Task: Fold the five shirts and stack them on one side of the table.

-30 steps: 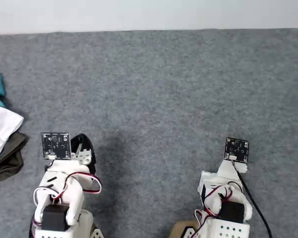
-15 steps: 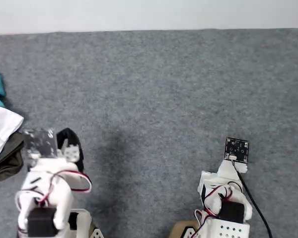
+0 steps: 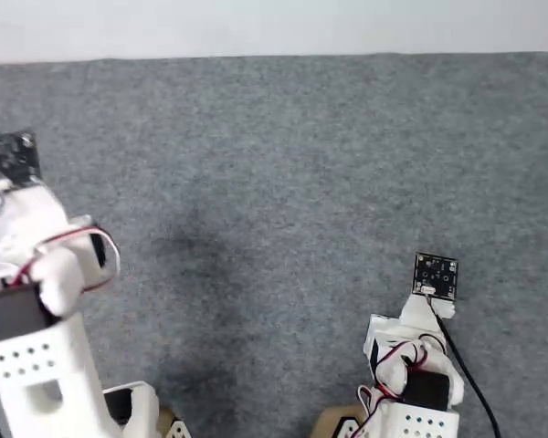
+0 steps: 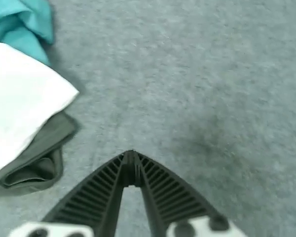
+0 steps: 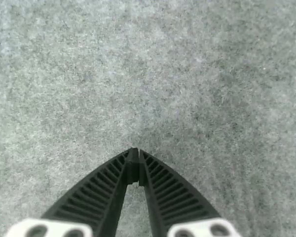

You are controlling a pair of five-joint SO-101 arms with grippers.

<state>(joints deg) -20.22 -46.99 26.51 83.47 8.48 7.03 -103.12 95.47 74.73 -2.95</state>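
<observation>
In the left wrist view a white shirt [image 4: 19, 106] lies folded on top of a dark grey-green shirt [image 4: 34, 165], with a teal shirt [image 4: 22, 24] behind them. My left gripper [image 4: 130, 157] is shut and empty, hanging above bare carpet just beside the dark shirt. From the high view the left arm [image 3: 32, 274] stands raised over the table's left edge and covers the shirt pile. My right gripper [image 5: 134, 152] is shut with nothing in it, low over the grey carpet, and the right arm [image 3: 420, 356] sits near the front edge.
Grey carpet [image 3: 301, 164] covers the whole table. A white wall strip [image 3: 274, 27] runs along the far edge.
The left arm has swung left and risen toward the shirt pile, now hiding it in the high view. The right arm has not moved.
</observation>
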